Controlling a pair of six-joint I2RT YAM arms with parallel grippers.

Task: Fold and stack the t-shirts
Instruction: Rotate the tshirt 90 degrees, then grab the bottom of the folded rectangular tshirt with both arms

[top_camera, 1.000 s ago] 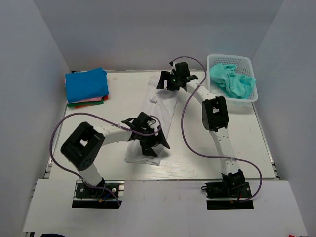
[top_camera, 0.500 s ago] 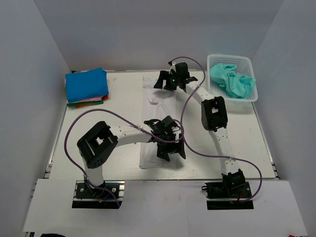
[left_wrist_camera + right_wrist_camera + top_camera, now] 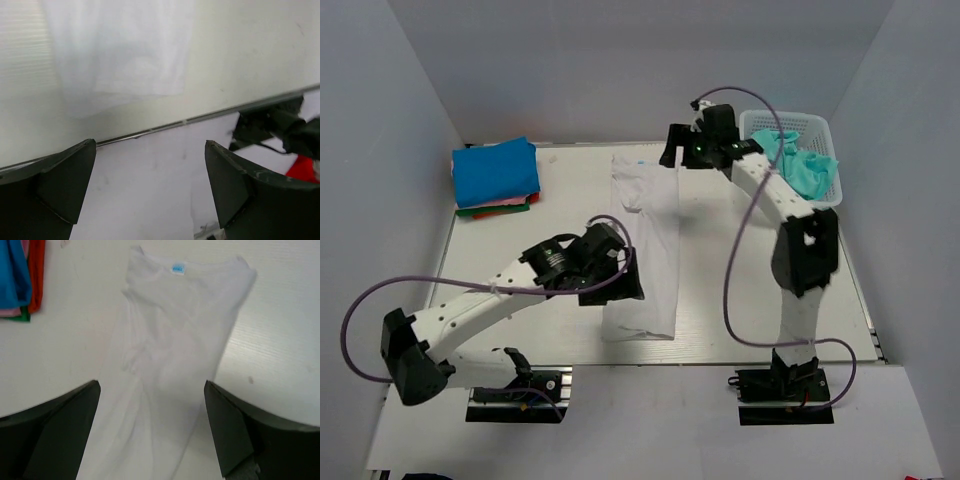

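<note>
We see the white t-shirt (image 3: 645, 240) lying flat mid-table (image 3: 500, 240), folded into a long narrow strip that runs from twelve o'clock, where its collar with a small blue label lies, down to six o'clock, where its hem ends near the table's front edge. Our left gripper (image 3: 615, 285) hangs over the strip's lower part on its nine o'clock side, jaws spread wide and holding nothing; its wrist view shows only the hem and the table edge between the fingers. Our right gripper (image 3: 678, 150) hovers by the collar end at one o'clock, also wide open and empty. A folded stack (image 3: 497, 175), bright blue on top, sits at ten o'clock. The teal t-shirt (image 3: 795, 165) lies crumpled in the white basket (image 3: 790, 122) at two o'clock.
</note>
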